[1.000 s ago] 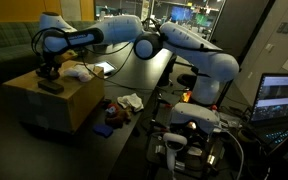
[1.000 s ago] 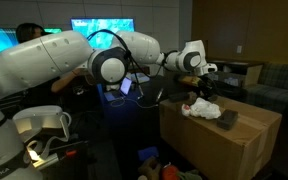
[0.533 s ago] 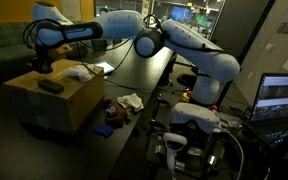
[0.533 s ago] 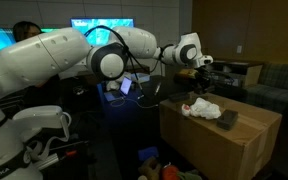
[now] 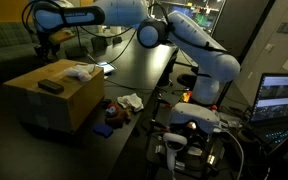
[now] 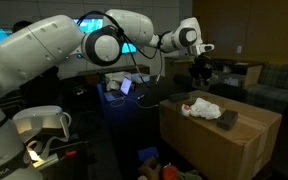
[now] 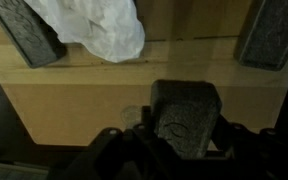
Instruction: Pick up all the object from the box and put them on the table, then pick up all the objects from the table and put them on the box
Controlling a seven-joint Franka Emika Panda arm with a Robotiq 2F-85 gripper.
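Hovering well above the box [image 5: 69, 106] edge, the end effector [image 5: 41, 46] looks closed on a dark object.

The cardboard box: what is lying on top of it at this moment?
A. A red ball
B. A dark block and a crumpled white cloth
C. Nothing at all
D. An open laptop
B: in an exterior view the cardboard box carries a dark block and a crumpled white cloth on its top.
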